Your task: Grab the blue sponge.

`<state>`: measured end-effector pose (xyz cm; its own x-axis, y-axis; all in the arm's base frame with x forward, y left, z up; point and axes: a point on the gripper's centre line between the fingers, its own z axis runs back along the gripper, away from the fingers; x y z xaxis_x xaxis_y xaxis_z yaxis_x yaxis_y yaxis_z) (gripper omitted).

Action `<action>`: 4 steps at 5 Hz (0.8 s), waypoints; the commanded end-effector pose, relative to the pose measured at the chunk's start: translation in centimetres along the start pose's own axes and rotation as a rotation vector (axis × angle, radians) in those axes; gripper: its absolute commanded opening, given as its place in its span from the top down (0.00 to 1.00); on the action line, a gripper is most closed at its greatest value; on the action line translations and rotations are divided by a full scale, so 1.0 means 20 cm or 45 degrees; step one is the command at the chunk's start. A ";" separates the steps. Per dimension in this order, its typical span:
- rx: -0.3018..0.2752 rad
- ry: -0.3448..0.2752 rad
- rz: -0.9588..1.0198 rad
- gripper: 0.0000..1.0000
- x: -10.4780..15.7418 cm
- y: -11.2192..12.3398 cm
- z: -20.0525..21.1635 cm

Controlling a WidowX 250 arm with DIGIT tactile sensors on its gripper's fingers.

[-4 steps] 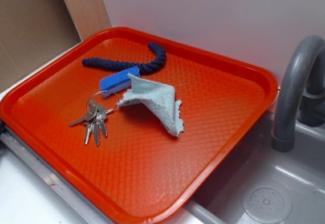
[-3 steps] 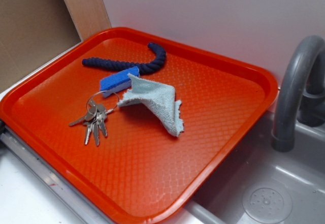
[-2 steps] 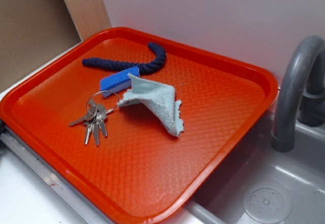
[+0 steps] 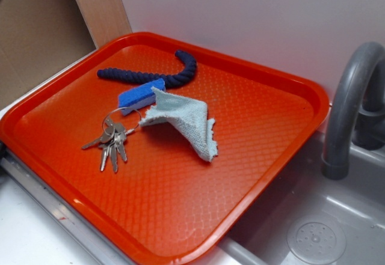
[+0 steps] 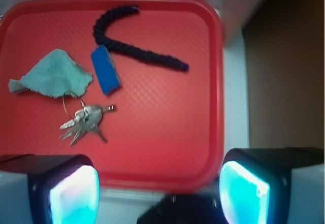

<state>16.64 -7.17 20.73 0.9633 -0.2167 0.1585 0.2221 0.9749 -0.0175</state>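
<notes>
Gripper (image 5: 158,193) is hanging high above the near edge of the tray (image 5: 216,82), jaws spread wide with nothing between them; only the two glowing pads (image 5: 76,193) are showing at the bottom of the wrist view. It is not appearing in the exterior view at all.

Sponge (image 5: 105,69) is lying flat on the tray, well apart from the gripper, toward the tray's middle-left in the wrist view. In the exterior view the sponge (image 4: 141,95) is sitting just beside the rope (image 4: 162,73), with the cloth (image 4: 180,121) touching or overlapping one end, and the keys (image 4: 111,140) lying near it, their ring close to the sponge's edge.

Judging progress: nothing is done yet. No contact, no descent near the sponge. Left to do: moving over the sponge, lining the jaws across its narrow width, lowering, closing, lifting. Clutter is crowding it, so cloth or key ring could be getting caught in the grab.
</notes>
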 end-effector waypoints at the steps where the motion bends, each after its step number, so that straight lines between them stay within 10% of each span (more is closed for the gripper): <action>1: -0.075 -0.013 -0.198 0.00 0.28 -0.19 -0.28; 3: -0.249 0.145 -0.352 0.00 0.31 -0.34 -0.68; 4: -0.199 0.270 -0.402 0.00 0.24 -0.40 -0.82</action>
<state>22.40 -15.63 4.18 0.8573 -0.5083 -0.0820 0.4930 0.8563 -0.1542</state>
